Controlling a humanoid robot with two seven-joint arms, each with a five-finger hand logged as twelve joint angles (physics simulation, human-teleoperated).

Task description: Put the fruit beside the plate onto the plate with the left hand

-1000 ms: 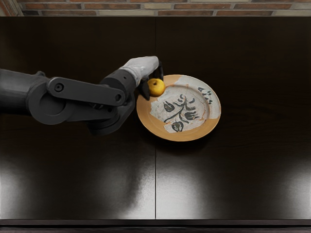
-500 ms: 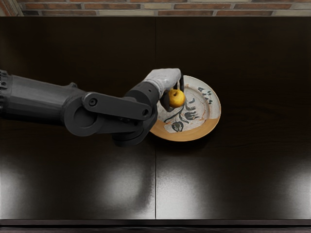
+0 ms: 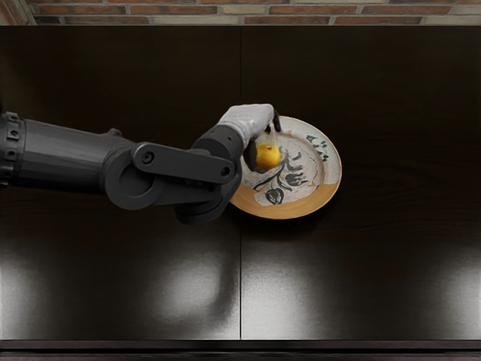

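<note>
The dark fingers (image 3: 251, 156) of the left hand (image 3: 248, 120) are curled narrowly around a small, round, yellow-orange fruit (image 3: 268, 156) and hold it from its left and upper sides. The fruit is over the left-centre area of a round ceramic plate (image 3: 317, 177) with an orange rim and a pale centre painted with a dark motif. Whether the fruit touches the plate surface cannot be determined. The pale grey back of the hand overlaps the plate's upper-left rim. The dark grey forearm (image 3: 68, 154) enters from the left edge. The plate rests on a glossy black table (image 3: 361, 263).
</note>
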